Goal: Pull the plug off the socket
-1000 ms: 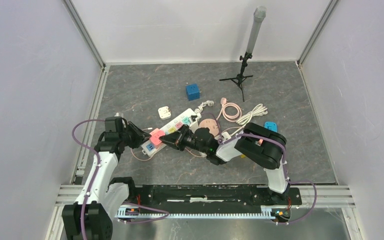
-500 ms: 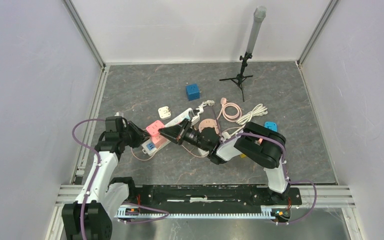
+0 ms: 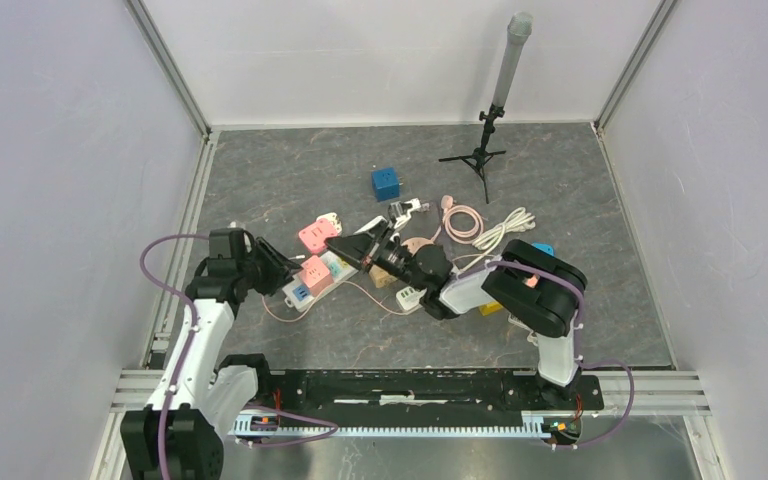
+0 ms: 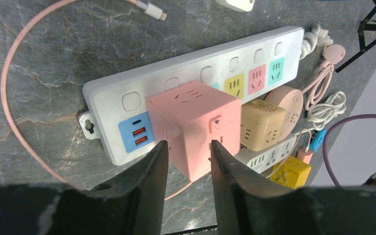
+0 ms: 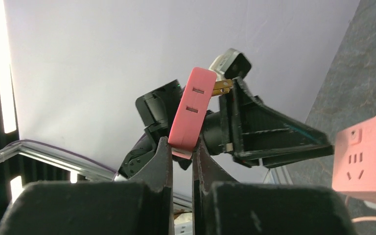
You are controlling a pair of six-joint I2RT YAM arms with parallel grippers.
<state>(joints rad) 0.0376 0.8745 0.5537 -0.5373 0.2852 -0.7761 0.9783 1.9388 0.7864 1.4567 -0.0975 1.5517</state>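
Right gripper [image 5: 180,147] clamped on the pink plug [image 5: 192,110], prongs exposed, held off the power strip [image 4: 186,66]. Left gripper [image 4: 188,147] slightly parted, beside pink cube adapter [image 4: 196,125] seated on strip's left end.

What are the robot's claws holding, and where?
Right gripper pinches the pink plug by one end. Left gripper is beside the pink cube, holding nothing.

A blue cube [image 3: 385,183] sits toward the counter's far edge, a black tripod [image 3: 480,152] near the far right corner, with pink [image 3: 463,222] and white [image 3: 505,228] coiled cables nearer mid-counter.
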